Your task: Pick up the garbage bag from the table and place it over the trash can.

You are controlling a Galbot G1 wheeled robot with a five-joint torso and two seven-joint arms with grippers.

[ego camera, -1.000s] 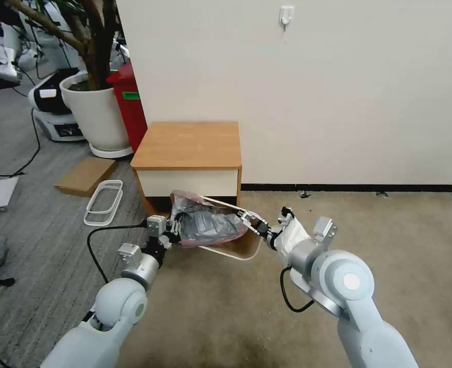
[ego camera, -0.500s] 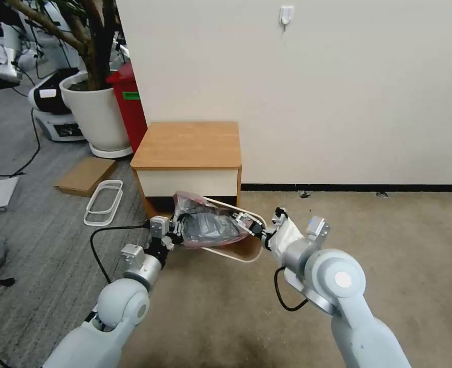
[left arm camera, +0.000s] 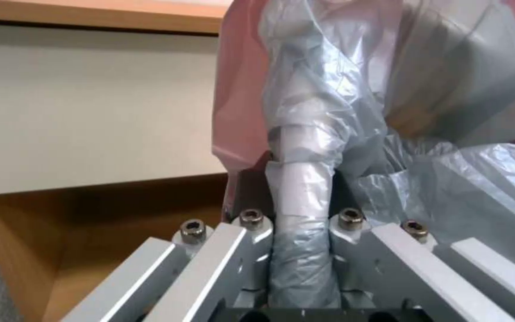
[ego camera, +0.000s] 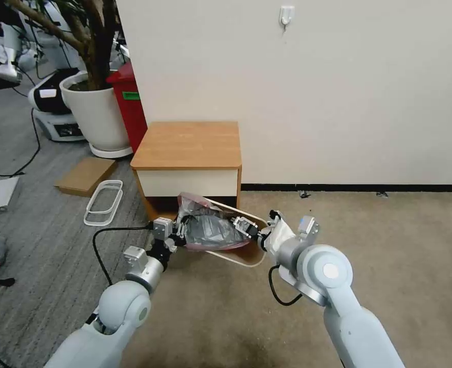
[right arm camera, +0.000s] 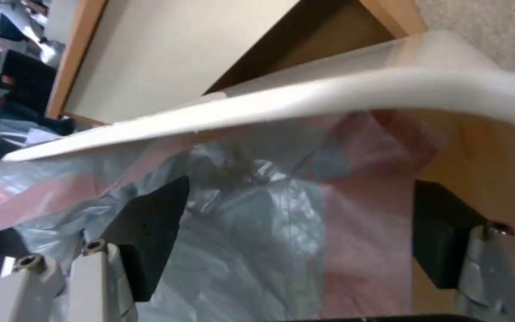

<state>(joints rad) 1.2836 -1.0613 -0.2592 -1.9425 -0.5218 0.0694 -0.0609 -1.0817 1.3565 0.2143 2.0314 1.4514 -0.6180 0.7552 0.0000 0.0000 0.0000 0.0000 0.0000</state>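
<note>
A: Start with the biggest thing; where is the table (ego camera: 187,144)?

B: Against the cream wall (ego camera: 313,92); bare orange-brown top, white drawer front; the white plant pot (ego camera: 95,112) and the red bin (ego camera: 130,102) stand to its left, well apart from the work.

A: And the trash can (ego camera: 246,255)?

B: On the floor just in front of the table, tipped so its mouth faces the robot; the head view gives much of the rolled rim; the right wrist view gives only a stretch of that rim (right arm camera: 341,96), close up, with the table's drawer front and open shelf behind it.

A: The garbage bag (ego camera: 208,230)?

B: Off the table, bunched across the can's mouth between the two grippers; grey film with a pinkish-red edge; the head view shows it as one crumpled mass; the left wrist view shows a twisted rope of it (left arm camera: 302,188).

A: The left gripper (ego camera: 180,234)?

B: At the can's left side, clamped on that rope of bag; the left wrist view shows the plastic pinched between the jaws.

A: The right gripper (ego camera: 240,225)?

B: At the can's right inner side; in the right wrist view its dark pads (right arm camera: 150,232) stand wide apart with film (right arm camera: 281,241) draped between them; nothing gripped.
</note>
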